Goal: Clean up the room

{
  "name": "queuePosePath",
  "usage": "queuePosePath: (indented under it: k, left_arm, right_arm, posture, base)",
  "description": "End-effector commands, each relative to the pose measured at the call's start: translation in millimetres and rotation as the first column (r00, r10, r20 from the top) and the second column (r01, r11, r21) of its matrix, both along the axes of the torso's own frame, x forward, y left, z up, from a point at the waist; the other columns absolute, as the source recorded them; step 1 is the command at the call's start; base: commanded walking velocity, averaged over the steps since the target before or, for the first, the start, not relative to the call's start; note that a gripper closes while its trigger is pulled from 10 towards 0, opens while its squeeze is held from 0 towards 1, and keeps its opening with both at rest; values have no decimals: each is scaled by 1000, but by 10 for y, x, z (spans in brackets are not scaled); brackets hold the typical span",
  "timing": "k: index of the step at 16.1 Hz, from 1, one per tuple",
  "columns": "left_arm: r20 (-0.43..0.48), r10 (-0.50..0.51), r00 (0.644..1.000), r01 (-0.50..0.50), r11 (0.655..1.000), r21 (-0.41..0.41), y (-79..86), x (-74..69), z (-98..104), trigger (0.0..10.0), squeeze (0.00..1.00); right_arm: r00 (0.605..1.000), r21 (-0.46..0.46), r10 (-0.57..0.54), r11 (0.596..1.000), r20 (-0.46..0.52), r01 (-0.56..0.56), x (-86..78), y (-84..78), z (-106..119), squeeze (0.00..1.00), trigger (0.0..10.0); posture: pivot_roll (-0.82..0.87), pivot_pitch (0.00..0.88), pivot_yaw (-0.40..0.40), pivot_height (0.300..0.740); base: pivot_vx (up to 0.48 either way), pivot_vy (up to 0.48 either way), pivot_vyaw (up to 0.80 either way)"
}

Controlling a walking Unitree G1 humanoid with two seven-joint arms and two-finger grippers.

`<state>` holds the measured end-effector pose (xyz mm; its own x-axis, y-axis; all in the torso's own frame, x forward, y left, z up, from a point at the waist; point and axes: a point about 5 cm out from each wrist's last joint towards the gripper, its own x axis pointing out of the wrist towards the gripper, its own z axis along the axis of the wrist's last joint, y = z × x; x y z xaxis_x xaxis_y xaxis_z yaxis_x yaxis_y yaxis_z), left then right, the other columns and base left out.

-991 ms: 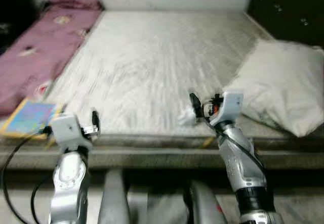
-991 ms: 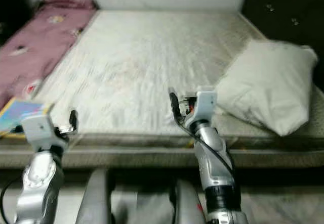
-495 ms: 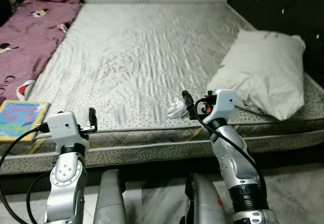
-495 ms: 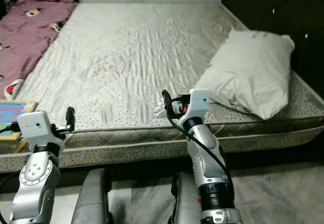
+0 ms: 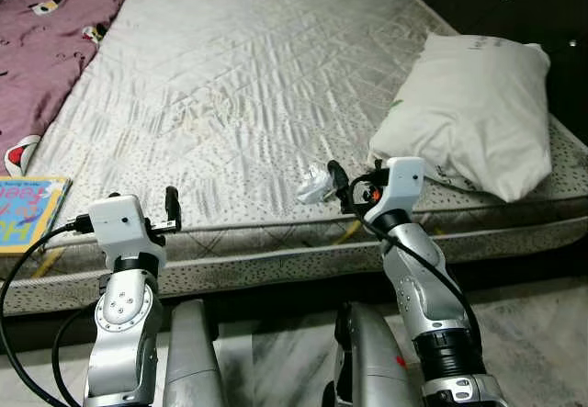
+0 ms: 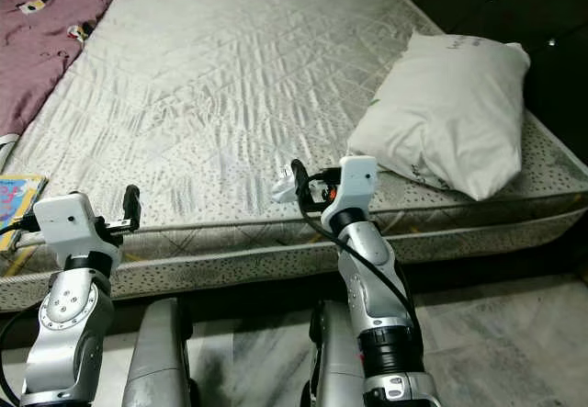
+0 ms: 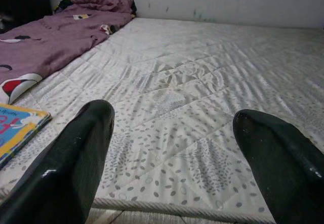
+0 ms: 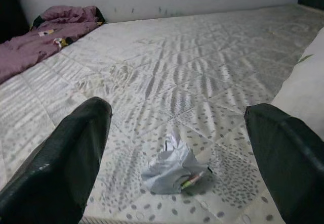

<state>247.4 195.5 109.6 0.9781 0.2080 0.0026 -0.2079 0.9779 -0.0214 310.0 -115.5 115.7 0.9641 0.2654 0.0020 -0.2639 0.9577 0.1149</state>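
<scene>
Nearest to me, the robot stands at the side edge of the bed with both arms raised. The left gripper (image 7: 172, 178) hovers over the mattress's (image 5: 248, 85) near border, its two black fingers spread wide with nothing between them. Just off to its left, a colourful book (image 5: 28, 212) lies flat at the mattress's near left corner.

The right gripper (image 8: 177, 183) is the one at work. It is held just short of a small crumpled wrapper (image 8: 173, 171), fingers wide apart, and the wrapper sits on the mattress ahead of the gap between them, not yet touched. From the head cameras the wrapper (image 5: 315, 186) lies close to the near edge of the bed, just beyond the gripper's tips and near the lower corner of the white pillow (image 5: 469, 108), without touching it.

That scrap looks like thin white paper or foil, balled loosely, with a bit of colour at one side. I would judge it almost weightless, soft and easily crushed, and not fragile in any way that matters. The trouble is more likely that it skids on the smooth quilted cover if one finger nudges it first. Closing evenly across the bulkiest middle of the crumple, with the fingertips low against the fabric, seems the safest hold.

Farther back, the mattress stretches bare to the wall, and a purple blanket (image 5: 41, 30) with cartoon prints lies bunched along its far left side.
</scene>
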Motion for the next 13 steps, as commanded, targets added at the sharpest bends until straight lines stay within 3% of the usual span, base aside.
queuePosePath:
  k: [1, 4, 5, 7, 13]
  left_arm:
    - [6, 6, 1000, -6, 1000, 3, 11, 0, 32, 10000, 0]
    - [-63, 36, 997, -35, 999, 15, 55, -5, -56, 10000, 0]
    - [-124, 44, 991, -44, 999, -5, 69, -2, -149, 10000, 0]
    - [-153, 51, 987, -57, 998, -30, 84, 23, -193, 10000, 0]
    - [-121, 53, 991, -59, 997, -51, 77, 29, -158, 10000, 0]
  right_arm:
    - [1000, -31, 17, 999, -1, -17, 26, 34, -2, 0, 10000]
    - [991, -134, 82, 986, -106, -95, 9, 146, -186, 0, 10000]
    - [985, -145, 86, 984, -152, -108, 6, 159, -261, 0, 10000]
    - [974, -141, 76, 984, -213, -108, 24, 144, -349, 0, 10000]
    - [973, -127, 99, 984, -210, -128, 50, 157, -344, 0, 10000]
  posture:
    - [-51, 0, -28, 521]
    - [-53, 0, -25, 521]
    - [-52, 0, -25, 521]
    - [-59, 0, -29, 521]
    - [-53, 0, -41, 521]
  base:
    - [0, 0, 0]
    - [0, 0, 0]
    - [0, 0, 0]
    - [0, 0, 0]
    - [0, 0, 0]
